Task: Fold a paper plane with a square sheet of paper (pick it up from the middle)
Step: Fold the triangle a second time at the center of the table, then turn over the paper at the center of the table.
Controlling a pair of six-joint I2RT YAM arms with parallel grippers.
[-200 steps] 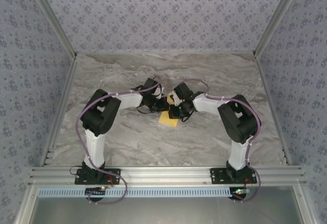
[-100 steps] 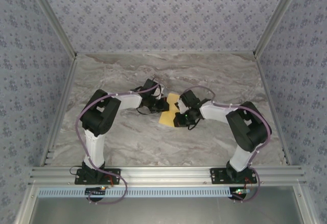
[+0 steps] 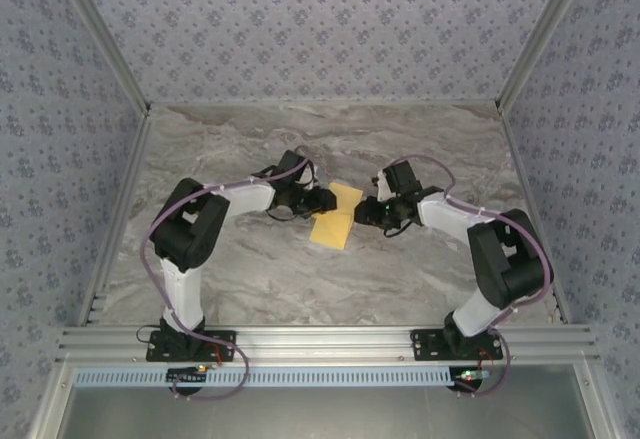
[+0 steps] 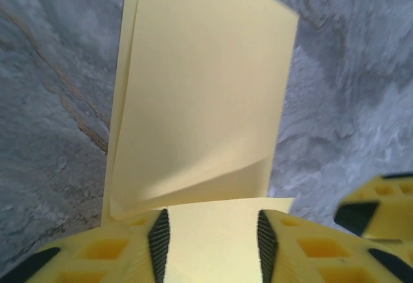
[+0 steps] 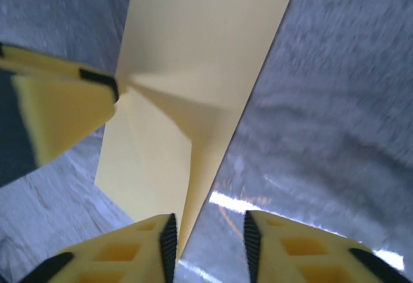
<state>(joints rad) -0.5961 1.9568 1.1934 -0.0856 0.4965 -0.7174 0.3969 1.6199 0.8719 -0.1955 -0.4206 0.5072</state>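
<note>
The square sheet of paper is yellow-orange and lies folded into an oblong on the grey marble, mid-table. My left gripper sits at its left edge, open. In the left wrist view the paper has a raised upper layer, and a flap stands up between the parted jaws of that gripper. My right gripper is at the paper's right edge, open. In the right wrist view the paper shows a diagonal crease. Its near tip lies just inside the left pad of that gripper, with bare marble across the rest of the gap.
The marble table is walled by patterned panels at the back and sides, with an aluminium rail along the near edge. A yellow finger of the left gripper touches the paper's far side in the right wrist view.
Both grippers have gone from shut to open. The right arm has swung right, off the paper, so more of the sheet is uncovered. The left gripper stays at the paper's left edge.
</note>
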